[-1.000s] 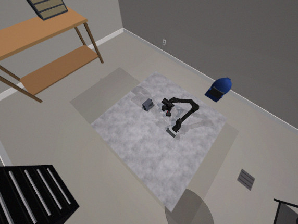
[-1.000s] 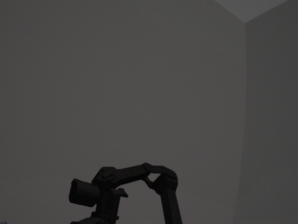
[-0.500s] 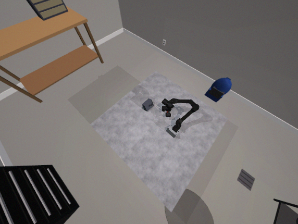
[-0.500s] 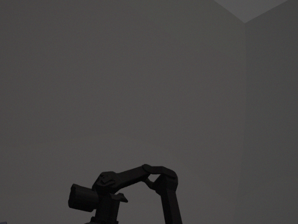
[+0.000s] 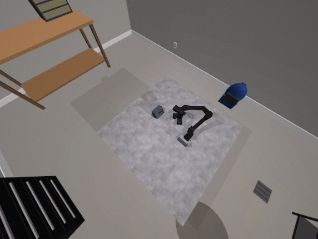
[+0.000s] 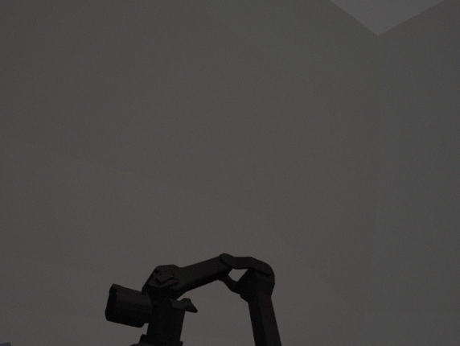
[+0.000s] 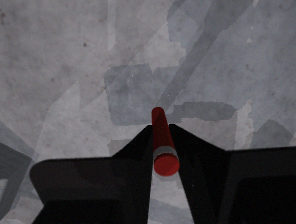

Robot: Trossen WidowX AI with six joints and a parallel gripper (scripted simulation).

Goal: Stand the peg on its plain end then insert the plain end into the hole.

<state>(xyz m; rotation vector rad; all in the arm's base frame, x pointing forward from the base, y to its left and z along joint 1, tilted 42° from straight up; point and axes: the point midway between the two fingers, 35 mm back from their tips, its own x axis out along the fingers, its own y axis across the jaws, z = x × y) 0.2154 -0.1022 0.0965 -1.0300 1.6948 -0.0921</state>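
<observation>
Top view: I look down on a mottled grey worktop, turned so that one corner points to the top of the frame and the others to the left, right and bottom. My black arm rises from a pale base, inboard of the worktop's edges, and bends out toward the upper right edge before folding back. Its gripper is over the worktop, between the base and the top corner. The sloped panel, a small blue-grey block, sits near the upper left edge, apart from the gripper. I cannot make out the peg at this size.

Exterior view: a dark wall fills most of the frame. The arm arches along the bottom, and the lower frame edge cuts off the fingers; neither the peg nor the worktop's edges and corners can be made out.

Wrist view: the gripper is closed on the red peg, one black finger against each side. The peg's white-banded end is nearest the camera, and its plain end points down toward the worktop. I cannot tell whether that end touches the surface.
</observation>
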